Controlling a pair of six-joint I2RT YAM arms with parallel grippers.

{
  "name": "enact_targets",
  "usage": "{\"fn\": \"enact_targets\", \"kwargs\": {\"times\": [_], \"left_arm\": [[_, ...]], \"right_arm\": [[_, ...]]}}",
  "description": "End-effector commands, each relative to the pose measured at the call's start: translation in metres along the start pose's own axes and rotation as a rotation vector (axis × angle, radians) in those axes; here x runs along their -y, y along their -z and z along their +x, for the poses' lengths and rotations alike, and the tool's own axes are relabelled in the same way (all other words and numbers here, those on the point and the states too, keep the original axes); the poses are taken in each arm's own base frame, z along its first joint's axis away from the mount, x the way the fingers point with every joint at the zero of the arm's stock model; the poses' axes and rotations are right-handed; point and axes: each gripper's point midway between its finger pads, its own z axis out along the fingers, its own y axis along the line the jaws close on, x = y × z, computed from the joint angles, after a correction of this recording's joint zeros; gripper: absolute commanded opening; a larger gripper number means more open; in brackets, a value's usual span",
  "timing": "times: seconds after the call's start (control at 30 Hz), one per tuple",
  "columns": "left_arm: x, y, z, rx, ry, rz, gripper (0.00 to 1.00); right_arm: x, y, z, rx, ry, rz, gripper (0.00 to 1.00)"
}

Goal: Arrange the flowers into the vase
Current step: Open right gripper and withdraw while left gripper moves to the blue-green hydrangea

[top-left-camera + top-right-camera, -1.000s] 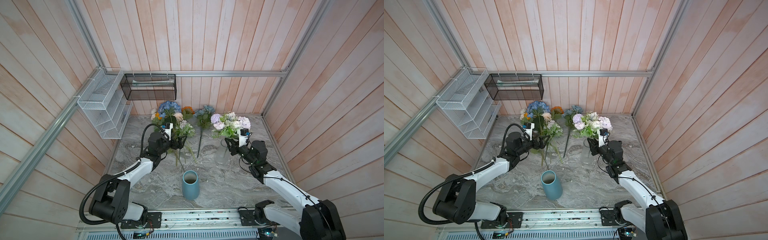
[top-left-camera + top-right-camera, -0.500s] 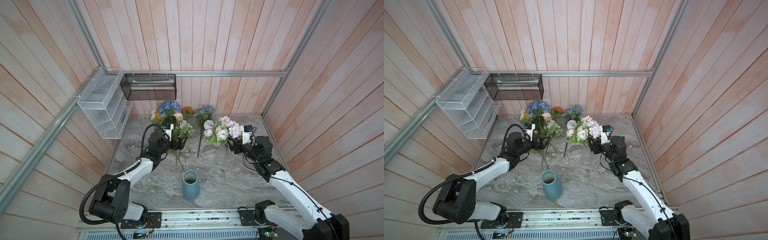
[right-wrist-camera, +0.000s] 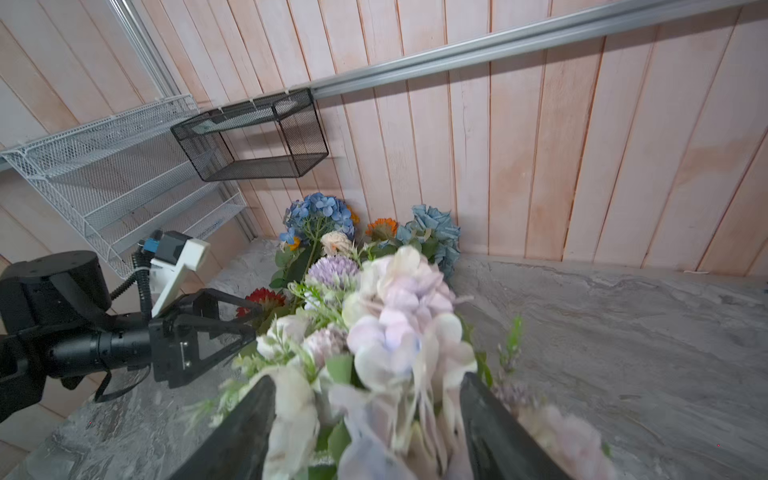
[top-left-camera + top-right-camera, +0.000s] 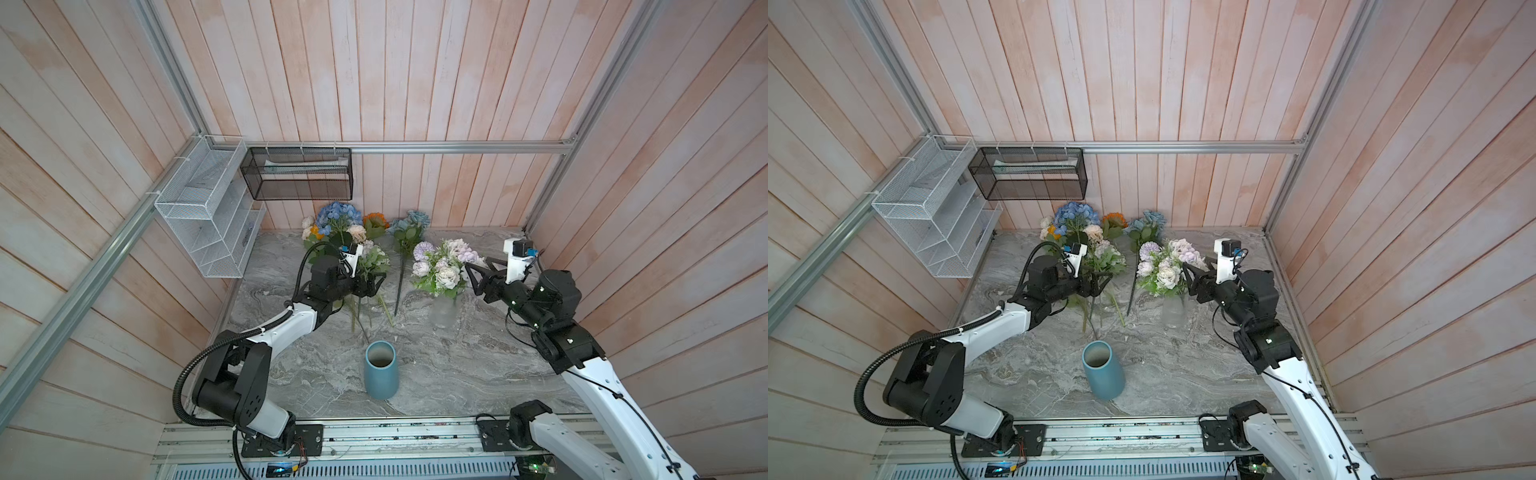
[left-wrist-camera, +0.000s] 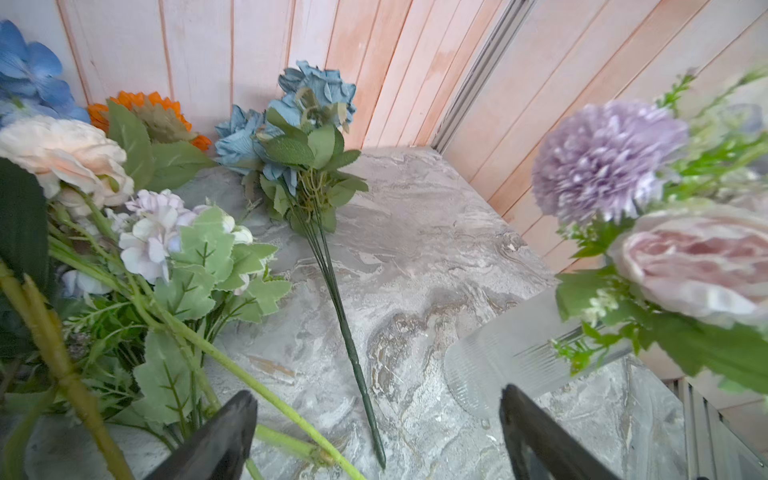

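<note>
Pale pink boards wall in the grey marbled bench (image 4: 457, 374), with a white wire rack (image 4: 208, 224) and a black mesh basket (image 4: 299, 174) hung at the far left. Much is hard for me to read: my left pincer (image 4: 376, 286) sits among the loose flowers (image 4: 340, 226) heaped at the far left, leaves crowding its tips in both top views, and my left wrist camera cuts its fingers off at the frame edge. The pastel bouquet (image 4: 440, 266) is smeared with blur in my right wrist view, and its stems are lost inside the ribbed glass vase (image 4: 444, 313), right of centre.

My left arm stretches low and far from its near-left base, jaws spread wide, a pale green stem running across the bench between them; I cannot tell whether either finger touches it. My right arm bends up from the near right and points left at the bouquet, my right pincer (image 4: 471, 278) spread open, gripping nothing that I can see.

Against a second ago, the right jaws stand wider, that pincer has drawn back rightward, and the bouquet's heads lean further left; my left arm has barely moved. The dusty-blue spray (image 4: 409, 224) lies flat between the two bunches, and the blue vase (image 4: 380, 374) stands upright near the middle.
</note>
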Motion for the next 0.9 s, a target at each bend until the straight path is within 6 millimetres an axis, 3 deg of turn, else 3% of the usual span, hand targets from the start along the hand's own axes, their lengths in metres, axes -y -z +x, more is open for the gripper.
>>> {"fn": "enact_targets", "kwargs": {"times": [0.0,0.17,0.33,0.53,0.87], "left_arm": [[0.003,-0.009,0.007,-0.042,-0.023,0.01,0.93],[0.008,-0.017,0.013,-0.056,-0.026,0.019,0.93],[0.009,-0.03,0.021,-0.086,-0.042,0.025,0.92],[-0.005,-0.063,0.032,-0.145,-0.038,-0.026,0.84],[-0.017,-0.122,0.059,-0.268,-0.017,-0.017,0.66]], "right_arm": [[0.002,0.007,-0.035,0.096,0.039,0.043,0.72],[-0.001,0.006,-0.074,0.224,0.073,0.051,0.75],[0.0,0.0,-0.099,0.327,0.098,0.062,0.78],[0.028,-0.005,-0.092,0.34,0.087,0.177,0.78],[0.091,0.03,-0.061,0.342,-0.011,0.405,0.82]]}}
